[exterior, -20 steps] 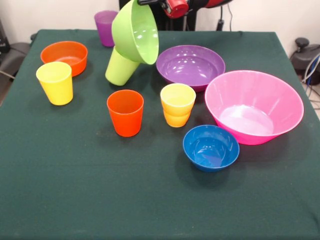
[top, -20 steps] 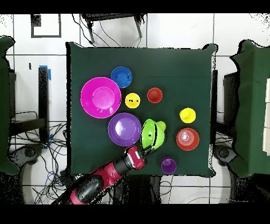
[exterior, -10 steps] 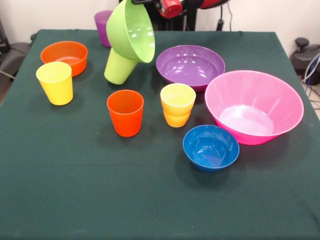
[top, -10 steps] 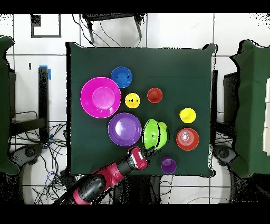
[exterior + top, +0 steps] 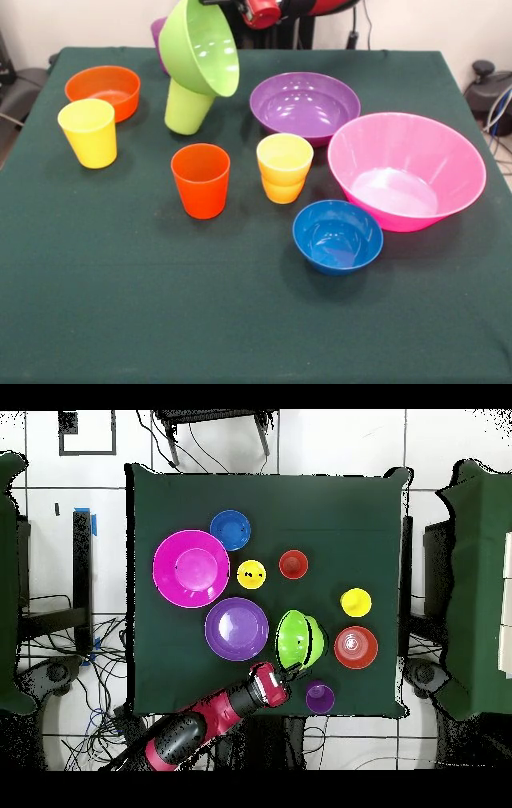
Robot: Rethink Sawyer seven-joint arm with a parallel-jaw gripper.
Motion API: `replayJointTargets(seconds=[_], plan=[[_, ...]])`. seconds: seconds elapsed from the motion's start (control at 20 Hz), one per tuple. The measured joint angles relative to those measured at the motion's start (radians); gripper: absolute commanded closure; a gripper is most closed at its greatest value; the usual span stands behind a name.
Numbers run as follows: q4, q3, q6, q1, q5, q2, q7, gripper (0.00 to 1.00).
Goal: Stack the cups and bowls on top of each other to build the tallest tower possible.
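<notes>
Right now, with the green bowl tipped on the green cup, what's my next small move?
Probably level the green bowl before letting go: it sits steeply tilted on the green cup, held at its top rim by the gripper, and would likely slide off.

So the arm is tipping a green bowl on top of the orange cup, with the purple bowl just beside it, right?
Not quite: the green bowl sits tilted on a lime green cup, not the orange cup, which stands alone nearer the camera. The front view shows this. The purple bowl is indeed beside it.

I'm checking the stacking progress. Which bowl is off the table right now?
The lime green bowl: it sits tilted atop the lime green cup, held at its rim. The other bowls rest on the table.
</notes>
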Motion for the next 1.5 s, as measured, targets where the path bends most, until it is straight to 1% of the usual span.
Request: replayJointTargets(seconds=[0.6,1.05,1.5], plan=[[0.000,-0.003,-0.019,-0.036,0.000,0.002,0.000,1.00],[0.004,-0.003,-0.041,-0.038,0.000,-0.022,0.000,1.00],[0.020,-0.003,-0.089,-0.052,0.000,-0.053,0.000,1.00]])
